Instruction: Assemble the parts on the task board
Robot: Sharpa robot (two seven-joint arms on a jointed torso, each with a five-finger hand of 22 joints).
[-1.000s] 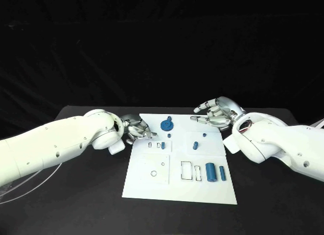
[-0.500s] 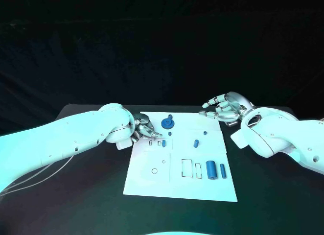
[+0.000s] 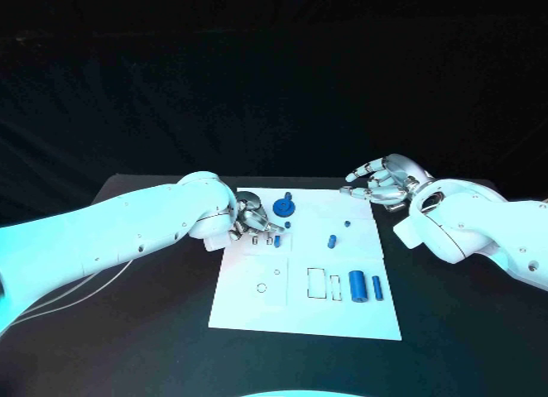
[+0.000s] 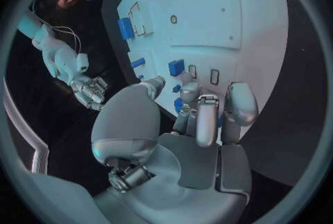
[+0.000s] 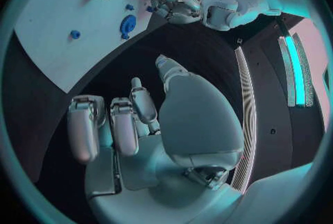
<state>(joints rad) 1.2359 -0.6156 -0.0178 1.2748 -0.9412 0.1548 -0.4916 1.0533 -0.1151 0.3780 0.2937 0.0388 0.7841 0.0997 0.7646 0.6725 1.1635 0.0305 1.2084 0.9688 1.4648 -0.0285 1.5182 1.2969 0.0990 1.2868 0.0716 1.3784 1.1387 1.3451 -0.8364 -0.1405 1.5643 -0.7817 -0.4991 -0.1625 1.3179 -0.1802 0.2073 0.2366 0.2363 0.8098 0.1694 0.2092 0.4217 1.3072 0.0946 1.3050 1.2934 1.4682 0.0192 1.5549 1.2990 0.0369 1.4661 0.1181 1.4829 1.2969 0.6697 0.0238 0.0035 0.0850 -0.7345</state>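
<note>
The white task board (image 3: 304,310) lies mid-table. My left hand (image 3: 252,222) hangs over its far left edge, fingers bent down toward the small slots, thumb apart, with nothing plainly held. A round blue part (image 3: 282,207) stands just beyond the fingertips and shows partly between the fingers (image 4: 179,104). A small blue block (image 4: 176,66) sits by two slots. On the board lie a short blue peg (image 3: 331,242), a thick blue cylinder (image 3: 358,287) and a thinner one (image 3: 377,287). My right hand (image 3: 382,186) hovers off the board's far right corner, fingers apart and empty.
The right wrist view shows my right hand (image 5: 139,124) above dark table, with the board (image 5: 62,46), the round blue part (image 5: 127,25) and my left hand (image 5: 173,6) beyond it. Black table surrounds the board, and empty outlined slots (image 3: 314,284) mark its near half.
My left hand has moved slightly right, still over the board's far left edge by the slots. My right hand shifted slightly right and away. The parts have stayed put.
</note>
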